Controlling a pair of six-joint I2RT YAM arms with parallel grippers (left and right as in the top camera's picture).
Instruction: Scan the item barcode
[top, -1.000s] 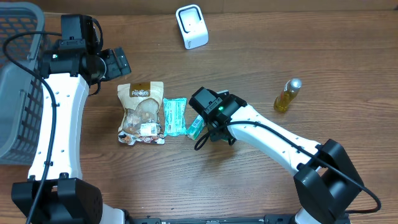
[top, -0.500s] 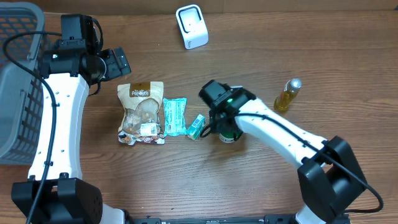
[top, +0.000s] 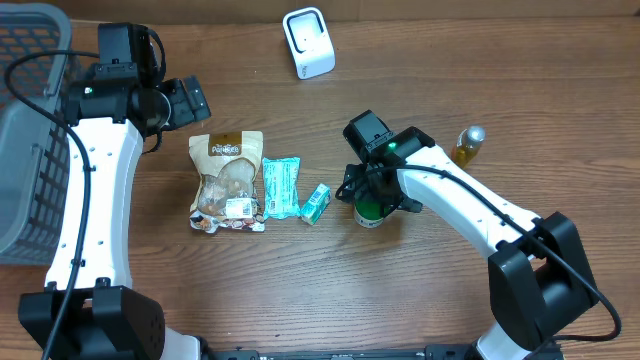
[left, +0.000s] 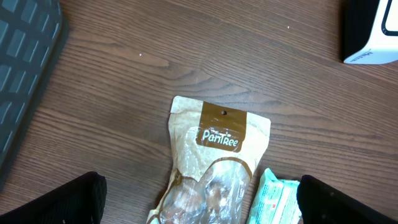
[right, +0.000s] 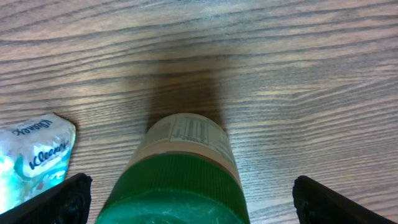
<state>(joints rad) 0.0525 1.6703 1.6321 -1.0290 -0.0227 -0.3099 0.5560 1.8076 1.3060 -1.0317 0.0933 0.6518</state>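
A jar with a green lid (top: 369, 213) (right: 180, 180) stands upright on the table. My right gripper (top: 374, 188) (right: 189, 202) hangs right over it, open, with a black finger far out on each side of the lid and touching nothing. The white barcode scanner (top: 308, 42) (left: 373, 31) stands at the back of the table. My left gripper (top: 186, 100) (left: 202, 202) is open above a PanTree snack bag (top: 228, 180) (left: 214, 162) and holds nothing.
A teal packet (top: 281, 187) (left: 277, 196) lies right of the snack bag. A small tissue pack (top: 317, 203) (right: 31, 155) lies just left of the jar. A yellow oil bottle (top: 462, 153) stands at the right, and a grey basket (top: 25, 130) at the left edge.
My right gripper has opened wide and shifted right, away from the tissue pack. The green-lidded jar has come into view standing under it. The left arm has not moved.
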